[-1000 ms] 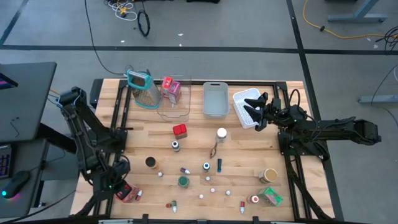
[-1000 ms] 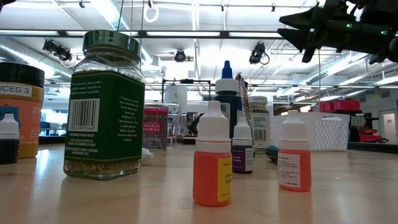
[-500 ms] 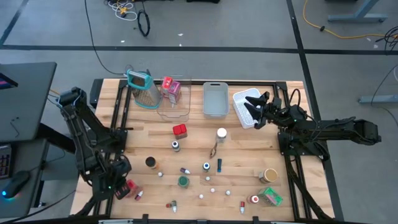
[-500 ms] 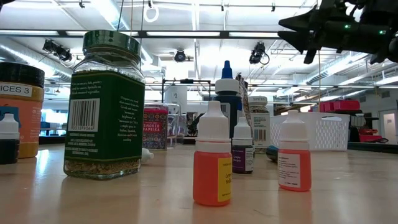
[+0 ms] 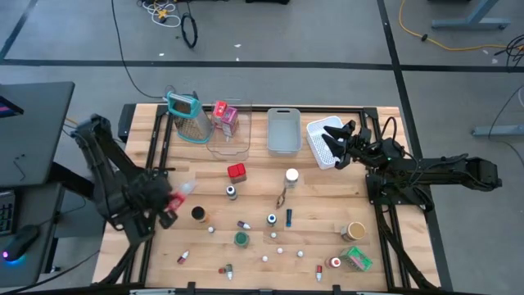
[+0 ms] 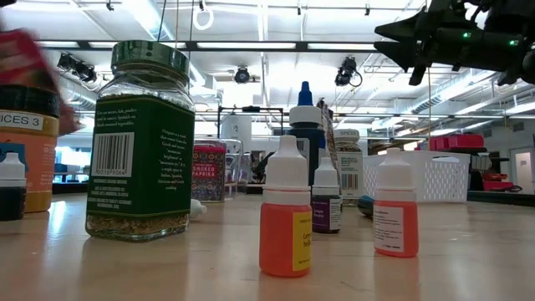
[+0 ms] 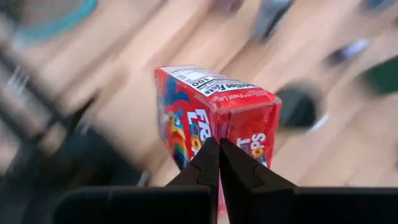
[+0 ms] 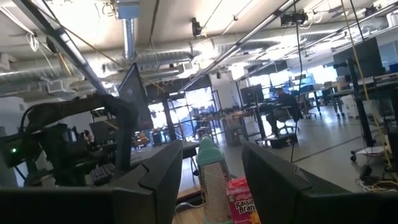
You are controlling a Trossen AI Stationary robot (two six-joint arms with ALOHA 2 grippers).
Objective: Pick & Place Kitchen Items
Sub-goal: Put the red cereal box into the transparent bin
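- My left gripper (image 7: 219, 163) is clenched on a red, brightly printed cereal packet (image 7: 214, 121), fingers pinched together on its lower edge.
- In the high view that packet (image 5: 173, 201) sits at centre left, beside a dark-lidded jar (image 5: 198, 214).
- My right gripper (image 5: 334, 142) hangs with jaws parted and nothing between them, above the white slatted basket (image 5: 315, 131) at upper right.

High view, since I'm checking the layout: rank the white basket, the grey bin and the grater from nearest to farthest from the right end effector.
1. White basket, directly under the right end effector at the table's right rear.
2. Grey bin, next one leftward along the back.
3. Grater, far back-left corner.
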